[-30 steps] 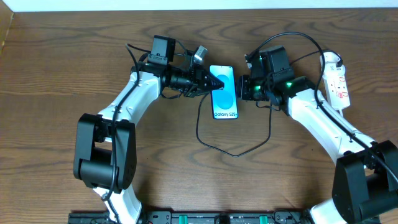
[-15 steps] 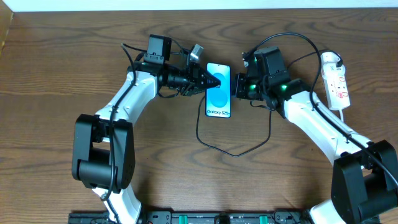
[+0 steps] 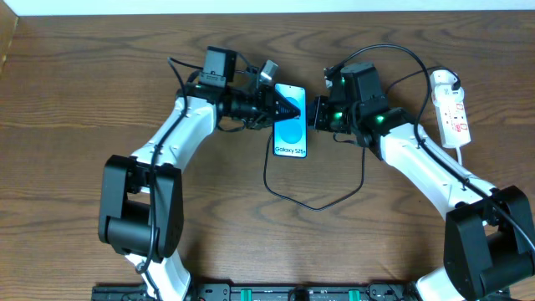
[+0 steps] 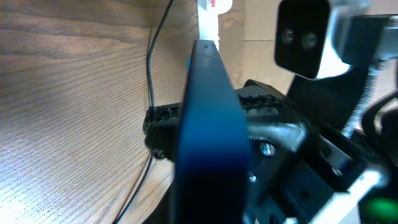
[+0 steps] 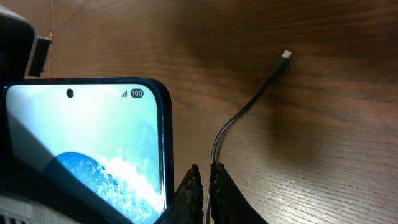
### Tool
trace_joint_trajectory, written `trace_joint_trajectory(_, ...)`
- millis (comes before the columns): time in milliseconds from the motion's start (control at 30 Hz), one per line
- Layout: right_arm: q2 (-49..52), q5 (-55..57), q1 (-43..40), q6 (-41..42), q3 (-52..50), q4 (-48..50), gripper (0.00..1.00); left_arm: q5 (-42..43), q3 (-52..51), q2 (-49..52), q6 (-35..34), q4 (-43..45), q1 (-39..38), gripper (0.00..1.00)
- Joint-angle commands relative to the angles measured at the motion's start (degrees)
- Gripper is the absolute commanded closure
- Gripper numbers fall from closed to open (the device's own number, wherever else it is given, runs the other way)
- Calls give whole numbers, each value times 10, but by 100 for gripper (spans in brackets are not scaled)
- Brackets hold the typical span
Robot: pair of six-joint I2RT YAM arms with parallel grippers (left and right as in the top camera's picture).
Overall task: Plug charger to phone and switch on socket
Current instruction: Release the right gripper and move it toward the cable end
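The phone (image 3: 290, 134) is held screen-up above the table's middle, its blue screen reading "Galaxy S25+". My left gripper (image 3: 287, 109) is shut on the phone's upper end; the left wrist view shows the phone (image 4: 208, 124) edge-on between the jaws. My right gripper (image 3: 317, 114) is just right of the phone and is shut on the charger cable (image 5: 242, 118). The cable's small plug tip (image 5: 286, 55) lies free on the wood beyond the fingers (image 5: 205, 175). The phone's top corner (image 5: 93, 143) is beside those fingers. The white socket (image 3: 451, 107) lies at the far right.
The black cable (image 3: 313, 206) loops over the table in front of the phone. The socket's white cord leaves its near end, toward the right arm. The socket's end (image 4: 208, 14) and a cable strand (image 4: 152, 74) show in the left wrist view. Table edge runs along the back.
The phone and both grippers have shifted a little to the left. The right gripper has stayed close beside the phone.
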Motion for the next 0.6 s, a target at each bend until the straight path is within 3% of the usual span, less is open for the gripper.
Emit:
trace_joint_trajectory(0, -6, -101, 41, 15, 17, 24, 92, -22, 3, -4, -14, -1, -50, 93)
trace_joint_trajectory(333, -6, -87, 40, 16, 17, 26, 93, -23, 4, -4, -40, 19, -39, 93)
trace_joint_trajectory(567, -6, -13, 40, 12, 17, -34, 89, -17, 4, -4, -62, 19, 42, 93)
